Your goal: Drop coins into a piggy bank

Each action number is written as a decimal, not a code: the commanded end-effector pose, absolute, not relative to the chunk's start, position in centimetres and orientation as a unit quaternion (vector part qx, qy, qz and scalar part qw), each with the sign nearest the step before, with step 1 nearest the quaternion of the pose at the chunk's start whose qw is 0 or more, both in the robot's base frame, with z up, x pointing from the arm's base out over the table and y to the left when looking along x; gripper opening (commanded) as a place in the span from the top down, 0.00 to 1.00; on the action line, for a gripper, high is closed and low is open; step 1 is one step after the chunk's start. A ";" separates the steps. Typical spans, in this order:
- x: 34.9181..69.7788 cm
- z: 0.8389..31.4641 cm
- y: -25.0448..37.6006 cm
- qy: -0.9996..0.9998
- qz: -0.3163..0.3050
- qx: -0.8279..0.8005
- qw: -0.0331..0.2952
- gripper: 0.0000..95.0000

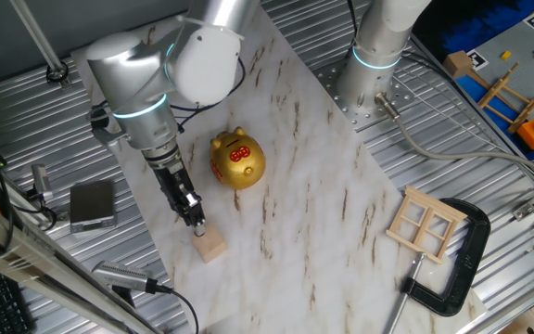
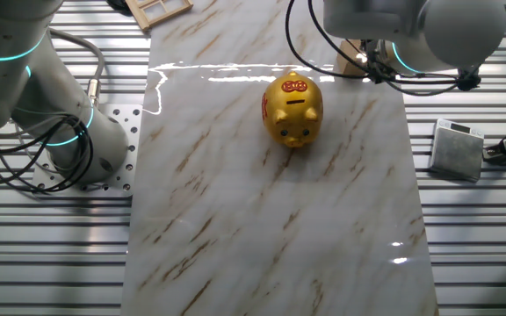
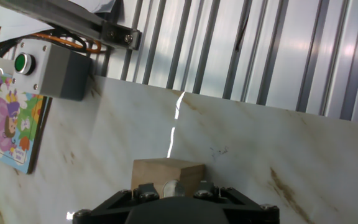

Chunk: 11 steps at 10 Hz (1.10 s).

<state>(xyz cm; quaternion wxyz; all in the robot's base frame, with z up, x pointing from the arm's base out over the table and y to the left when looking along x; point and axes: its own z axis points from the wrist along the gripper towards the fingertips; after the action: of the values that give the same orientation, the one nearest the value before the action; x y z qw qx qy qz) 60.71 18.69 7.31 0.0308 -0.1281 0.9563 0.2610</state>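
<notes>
White marble-pattern board (image 1: 313, 176) on ribbed metal table (image 1: 44, 139). Gold piggy bank (image 1: 237, 160) just beside gripper (image 1: 196, 221); wooden cube (image 1: 210, 245) directly under it. Wooden frame (image 1: 425, 224) and black clamp (image 1: 457, 264) side by side.

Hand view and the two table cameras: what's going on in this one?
One of two robot arms has its hand lowered right over a pale wooden cube on the marble board. In the hand view a small grey coin sits on the cube's top, right at the fingertips; whether they grip it can't be told. The gold piggy bank stands apart from the cube, nearer the middle of the board, untouched.
</notes>
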 end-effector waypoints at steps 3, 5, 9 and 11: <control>60.5 7.3 18.6 0.956 0.259 -0.133 0.033 0.60; 60.3 7.3 18.7 0.955 0.260 -0.137 0.033 0.60; 60.3 7.3 18.8 0.960 0.254 -0.113 0.025 0.60; 60.3 7.3 18.8 0.961 0.255 -0.105 0.026 0.60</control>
<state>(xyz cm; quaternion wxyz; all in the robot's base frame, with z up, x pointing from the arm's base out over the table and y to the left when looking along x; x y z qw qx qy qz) 60.22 18.74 7.21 0.0259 -0.1027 0.9617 0.2527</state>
